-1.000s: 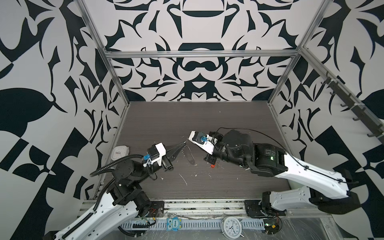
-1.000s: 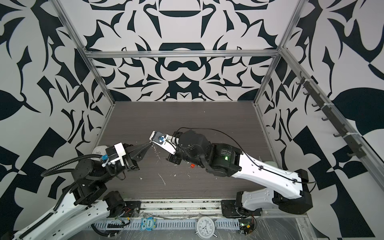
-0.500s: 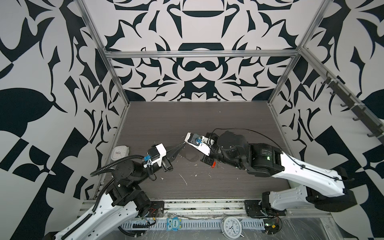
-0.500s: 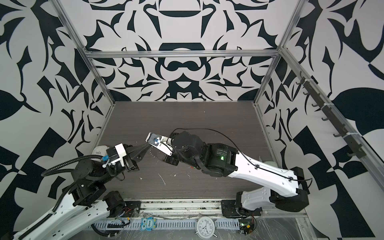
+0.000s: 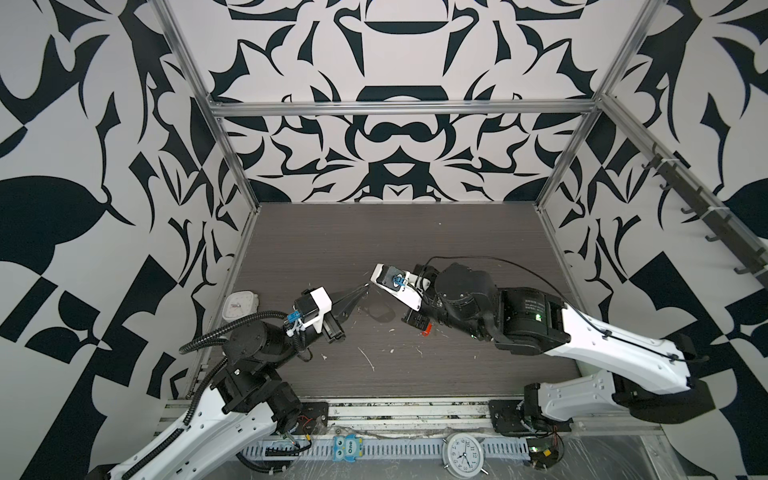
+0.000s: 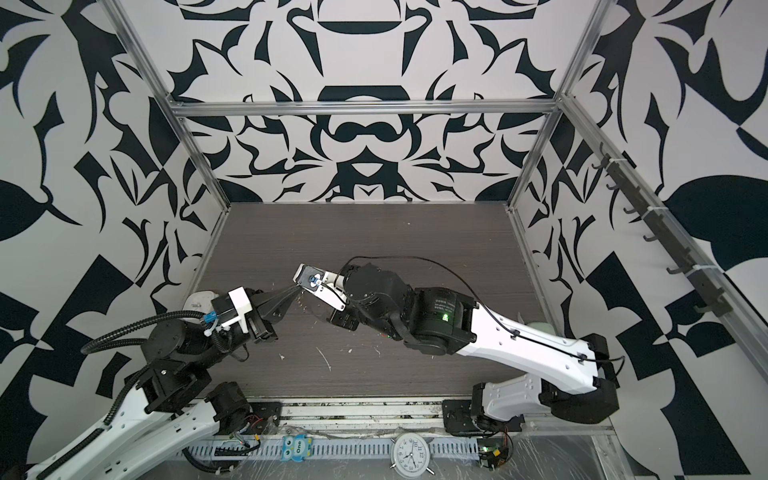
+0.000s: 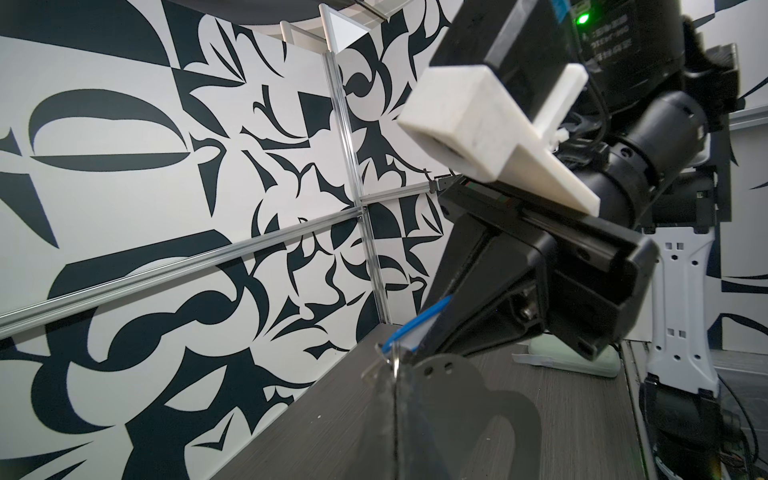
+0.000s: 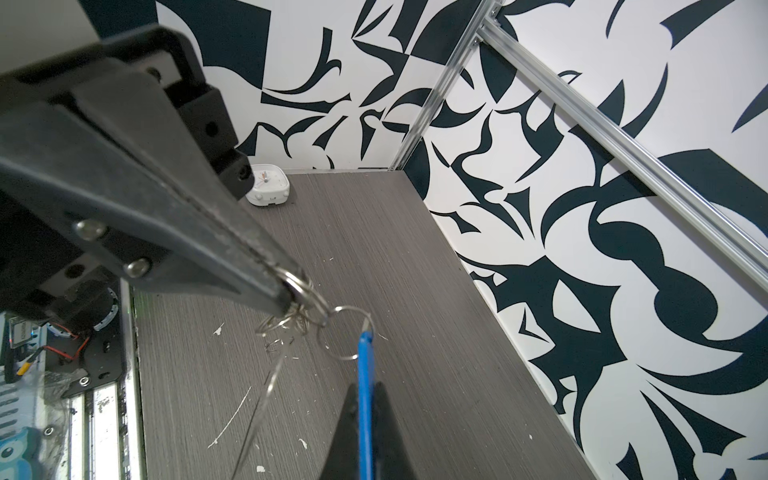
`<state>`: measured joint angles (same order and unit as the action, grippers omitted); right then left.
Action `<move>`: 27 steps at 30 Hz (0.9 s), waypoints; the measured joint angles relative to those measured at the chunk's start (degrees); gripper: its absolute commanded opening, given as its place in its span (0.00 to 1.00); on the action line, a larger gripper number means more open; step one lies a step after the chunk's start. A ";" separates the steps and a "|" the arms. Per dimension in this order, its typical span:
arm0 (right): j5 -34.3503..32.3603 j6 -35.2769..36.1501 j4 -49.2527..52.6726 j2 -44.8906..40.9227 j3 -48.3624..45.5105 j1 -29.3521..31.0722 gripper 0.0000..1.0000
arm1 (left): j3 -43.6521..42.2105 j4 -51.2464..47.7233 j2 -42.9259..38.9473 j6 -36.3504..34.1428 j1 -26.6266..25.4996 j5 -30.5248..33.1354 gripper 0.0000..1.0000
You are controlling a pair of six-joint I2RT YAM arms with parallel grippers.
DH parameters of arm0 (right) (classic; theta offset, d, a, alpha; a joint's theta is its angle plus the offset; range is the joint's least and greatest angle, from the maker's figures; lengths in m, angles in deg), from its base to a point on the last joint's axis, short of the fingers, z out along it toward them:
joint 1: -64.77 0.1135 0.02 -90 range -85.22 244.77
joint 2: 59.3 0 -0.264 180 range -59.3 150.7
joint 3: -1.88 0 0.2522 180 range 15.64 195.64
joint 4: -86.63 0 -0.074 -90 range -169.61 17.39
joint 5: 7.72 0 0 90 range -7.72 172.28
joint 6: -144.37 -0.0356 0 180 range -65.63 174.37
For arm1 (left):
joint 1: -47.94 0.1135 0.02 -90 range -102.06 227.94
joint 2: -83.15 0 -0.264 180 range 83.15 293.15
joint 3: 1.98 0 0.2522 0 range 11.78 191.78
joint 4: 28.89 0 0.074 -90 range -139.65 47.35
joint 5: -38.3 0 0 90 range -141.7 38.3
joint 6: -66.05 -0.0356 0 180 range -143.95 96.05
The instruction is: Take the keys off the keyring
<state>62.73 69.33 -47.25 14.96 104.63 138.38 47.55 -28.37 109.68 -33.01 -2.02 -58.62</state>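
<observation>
Left gripper (image 8: 292, 298) pinches the metal rings (image 8: 311, 296), right gripper (image 8: 365, 395) the blue tag (image 8: 364, 361); white clock (image 8: 268, 189) well apart.

Left arm (image 5: 216, 419): rises from near-left base, elbow bent, forearm angled toward middle.
Left end effector (image 5: 364, 288): points up and right in both top views, jaws pressed together, fingers tapering to narrow tip (image 8: 286, 293).
Right arm (image 5: 602, 345): stretches from near-right base leftward, forearm high, nearly level, bulky black wrist (image 5: 465, 291) turned toward the middle.
Right end effector (image 8: 362, 399): jaws closed, aimed at left end effector.
Two tips close, facing each other near middle; in left wrist view, right end effector (image 7: 419, 345) slopes down toward left tip.
</observation>
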 measured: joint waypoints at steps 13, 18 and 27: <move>-0.44 0.39 0.02 -1.03 0.00 0.55 0.00 | 0.09 -0.57 -0.48 -0.44 0.00 0.26 0.00; -0.68 1.20 0.33 -1.05 0.00 0.63 0.00 | 0.31 -1.57 -0.50 -0.74 0.00 0.26 0.00; -0.66 2.89 0.81 -1.07 0.22 0.68 0.00 | 0.44 -2.82 -0.70 -1.33 0.00 0.66 0.00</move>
<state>62.07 72.22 -46.44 13.89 104.85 139.06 47.99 -31.19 108.98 -34.35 -2.02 -57.96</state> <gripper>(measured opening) 0.053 0.047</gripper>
